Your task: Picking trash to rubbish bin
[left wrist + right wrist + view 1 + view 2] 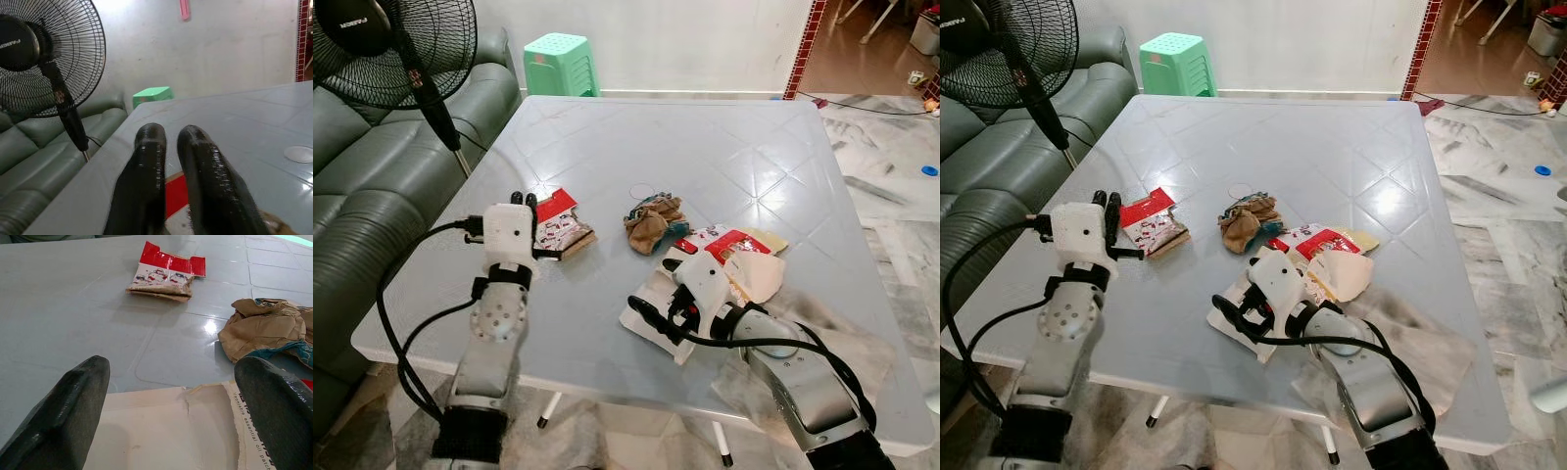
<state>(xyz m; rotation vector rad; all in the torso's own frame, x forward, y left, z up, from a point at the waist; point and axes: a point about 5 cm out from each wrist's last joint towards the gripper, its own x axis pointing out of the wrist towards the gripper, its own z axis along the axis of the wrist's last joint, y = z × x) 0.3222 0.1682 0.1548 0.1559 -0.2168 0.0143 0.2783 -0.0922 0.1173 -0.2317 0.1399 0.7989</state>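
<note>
Trash lies on a grey-blue table (705, 147). A red and white snack packet (563, 225) rests at the left, a crumpled brown paper (651, 223) in the middle, and a flattened red and white carton (734, 250) at the right. My left gripper (523, 201) is shut with nothing in it, its tips well higher than the snack packet (176, 193). My right gripper (661, 315) stands open low over a white cardboard sheet (166, 431), which lies flat between and under its fingers (73, 396). Beyond them in the right wrist view lie the packet (166, 276) and the brown paper (266, 330).
A black standing fan (391, 49) and a grey-green sofa (362, 196) stand close to the table's left side. A green plastic stool (560, 64) is behind the far edge. Marble floor (891, 166) runs along the right.
</note>
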